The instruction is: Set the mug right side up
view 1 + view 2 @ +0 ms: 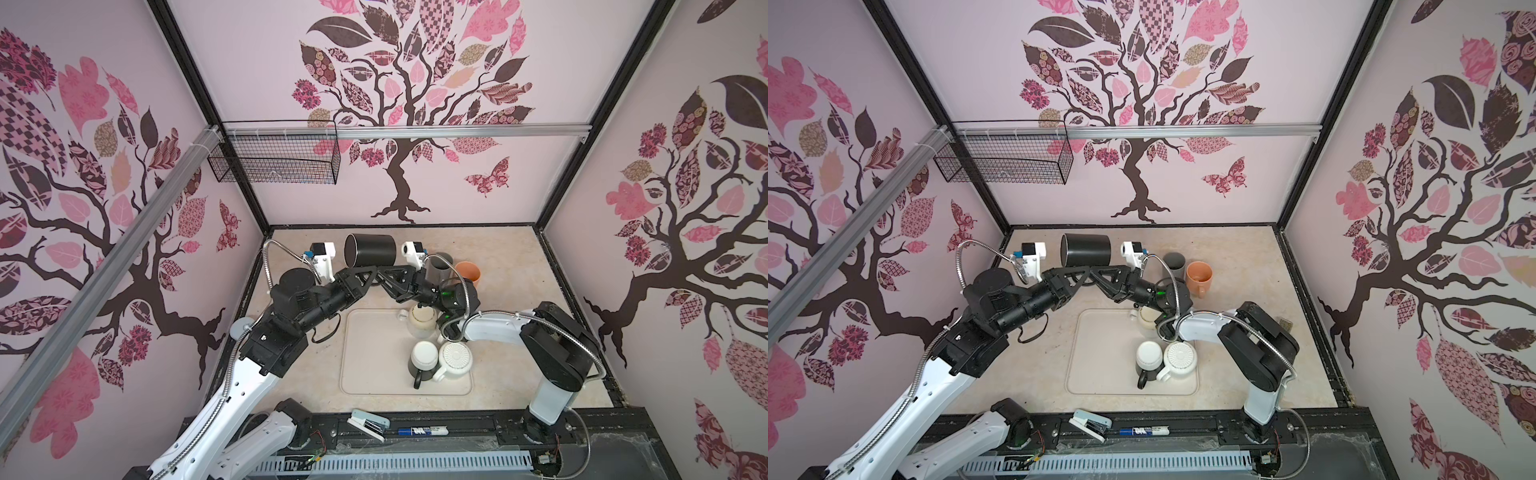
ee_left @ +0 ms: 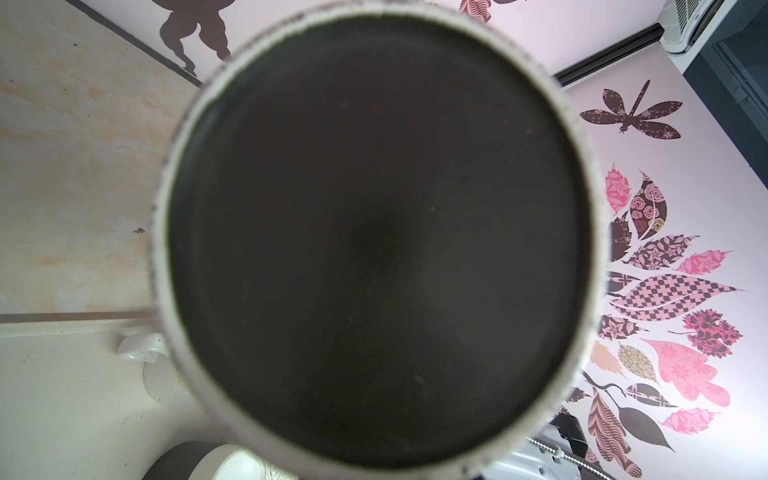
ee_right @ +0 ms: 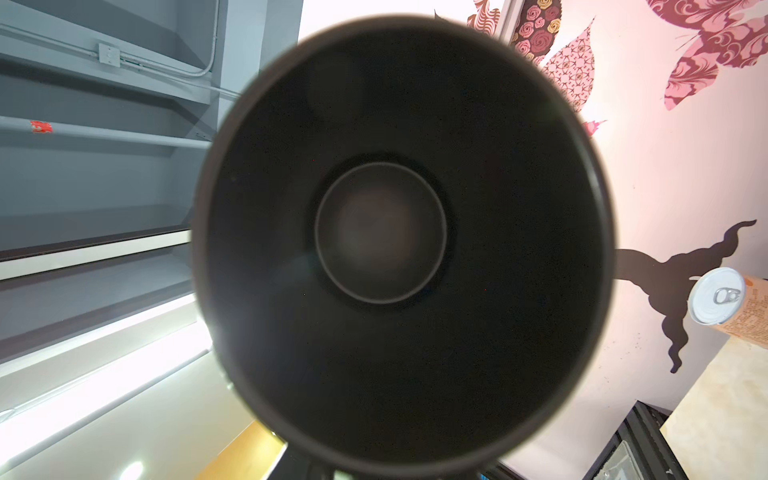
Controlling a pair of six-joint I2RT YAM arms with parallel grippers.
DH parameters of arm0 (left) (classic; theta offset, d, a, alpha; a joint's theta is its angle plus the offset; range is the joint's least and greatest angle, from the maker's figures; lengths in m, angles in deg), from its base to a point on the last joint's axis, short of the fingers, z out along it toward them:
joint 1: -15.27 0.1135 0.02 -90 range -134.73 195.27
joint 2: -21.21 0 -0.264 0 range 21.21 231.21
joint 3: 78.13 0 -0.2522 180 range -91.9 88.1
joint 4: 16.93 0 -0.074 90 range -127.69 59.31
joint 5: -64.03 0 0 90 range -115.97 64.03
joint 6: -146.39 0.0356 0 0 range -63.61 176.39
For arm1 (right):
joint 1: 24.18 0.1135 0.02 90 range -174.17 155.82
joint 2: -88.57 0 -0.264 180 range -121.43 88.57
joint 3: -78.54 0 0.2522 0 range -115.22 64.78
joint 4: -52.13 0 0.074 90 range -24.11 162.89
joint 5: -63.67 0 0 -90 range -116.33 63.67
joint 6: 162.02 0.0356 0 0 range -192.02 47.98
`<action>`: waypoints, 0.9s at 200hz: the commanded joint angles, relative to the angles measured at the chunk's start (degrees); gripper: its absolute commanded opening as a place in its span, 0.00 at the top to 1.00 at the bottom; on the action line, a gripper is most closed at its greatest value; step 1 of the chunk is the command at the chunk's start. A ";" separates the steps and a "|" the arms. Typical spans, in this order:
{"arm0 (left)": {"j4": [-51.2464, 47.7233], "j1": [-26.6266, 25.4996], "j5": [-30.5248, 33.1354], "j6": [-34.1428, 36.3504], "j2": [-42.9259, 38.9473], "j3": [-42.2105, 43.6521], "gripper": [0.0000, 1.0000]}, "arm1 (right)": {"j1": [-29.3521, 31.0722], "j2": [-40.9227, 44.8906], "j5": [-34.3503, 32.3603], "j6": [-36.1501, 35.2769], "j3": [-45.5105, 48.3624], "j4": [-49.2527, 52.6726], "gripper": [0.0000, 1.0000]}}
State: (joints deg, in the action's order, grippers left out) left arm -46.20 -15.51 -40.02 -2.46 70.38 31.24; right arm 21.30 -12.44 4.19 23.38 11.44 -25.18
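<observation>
Top views both show the black mug [image 1: 370,249] held in the air over the back of the table [image 1: 498,382]. It lies on its side, base toward the left arm and mouth toward the right. The left pincer [image 1: 371,277] is closed beneath it, I judge on the handle, which is hidden. The right pincer [image 1: 384,277] meets it there, but I cannot tell whether it has clamped. Done well, one pincer lets go only once the other's hold is sure. Then the mug rolls mouth-up and goes down on bare table. A grey cup [image 1: 1174,264] and an orange cup [image 1: 1199,276] stand upright just to the right. The tray [image 1: 361,374] of upturned cups lies nearer the front, so steer clear of both.
</observation>
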 commanded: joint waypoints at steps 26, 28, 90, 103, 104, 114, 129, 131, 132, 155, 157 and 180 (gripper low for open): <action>1.76 0.17 4.40 4.40 -3.02 1.30 1.00 | -0.40 -0.86 -1.11 3.53 -2.34 -8.14 1.00; 1.79 0.15 4.47 4.54 -3.07 1.25 1.00 | -0.46 -0.88 -1.15 3.49 -2.26 -8.13 1.00; 1.02 0.19 6.82 5.28 -3.40 0.34 1.00 | -0.87 0.83 -2.25 2.91 0.31 -8.21 0.77; 1.57 0.27 7.20 5.15 -4.00 0.98 1.00 | -1.09 1.47 -2.02 2.63 0.61 -8.15 0.72; 1.55 0.28 7.19 5.15 -3.99 1.02 1.00 | -1.09 1.49 -1.99 2.62 0.61 -8.16 0.72; 1.67 0.21 6.73 5.15 -3.78 1.04 1.00 | -1.02 1.65 -1.79 2.51 0.45 -8.15 0.69; 1.88 0.23 5.83 4.51 -2.99 1.19 1.00 | -1.09 1.70 -1.52 2.56 0.17 -8.16 0.68; 2.04 0.21 5.84 4.37 -2.95 1.28 1.00 | -1.09 1.70 -1.52 2.59 0.04 -8.16 0.68; 2.09 0.20 5.85 4.32 -2.94 1.30 1.00 | -1.09 1.70 -1.52 2.60 0.10 -8.16 0.67; 2.75 0.29 6.10 3.84 -3.09 2.00 1.00 | -1.09 2.43 -1.43 2.09 0.68 -8.16 0.64; 2.76 0.24 6.30 3.83 -3.06 1.99 1.00 | -1.07 2.52 -1.50 2.08 0.76 -8.16 0.64; 2.98 0.27 7.33 4.08 -3.77 2.46 1.00 | -1.22 3.45 -1.78 1.81 1.44 -8.16 0.63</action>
State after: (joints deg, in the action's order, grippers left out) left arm -47.49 -15.84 -35.84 -0.14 68.50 32.56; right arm 20.71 -12.20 4.43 23.33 12.60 -23.95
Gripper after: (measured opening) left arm 0.177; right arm 0.371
